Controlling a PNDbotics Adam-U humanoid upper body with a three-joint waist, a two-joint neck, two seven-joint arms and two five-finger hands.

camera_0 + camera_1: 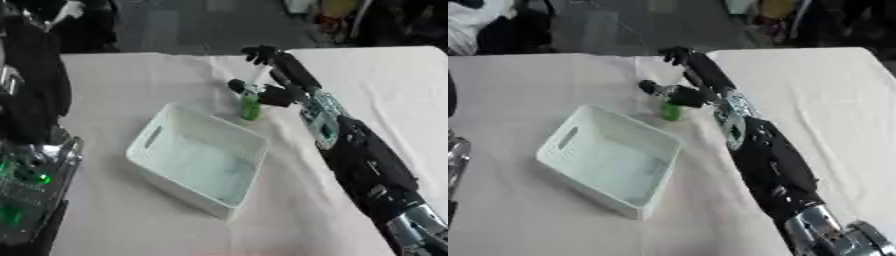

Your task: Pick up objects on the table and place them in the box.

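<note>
One white box (pixel 197 157), one green object (pixel 250 107) and one robot arm at work are in view on the desk (pixel 122 80), which is covered with a pale cloth.

The box is a rectangular plastic bin with a slotted handle cut into its upper-left wall. It sits at the centre of the frame, turned askew so that one corner points toward the bottom of the frame. Its interior shows only the pale bare bottom; nothing can be made out inside it.

The green object is small and slender, with a paler, clear-looking upper part. It stands just beyond the upper-right corner of the box, outside it, close to the rim. Its long axis runs upright, the pale end toward the top of the frame and the green end down at the cloth. Whether its base rests on the desk cannot be told.

The right hand (pixel 278 80) enters along a black arm from the lower right and lies at the upper centre of the frame. Its fingers (pixel 677 54) extend past the object toward the top of the frame, the thumb (pixel 238 86) on the object's left side; the hand is closed partway round the object's upper part.

A machine with green lights (pixel 26 185) shows at the lower-left edge.
</note>
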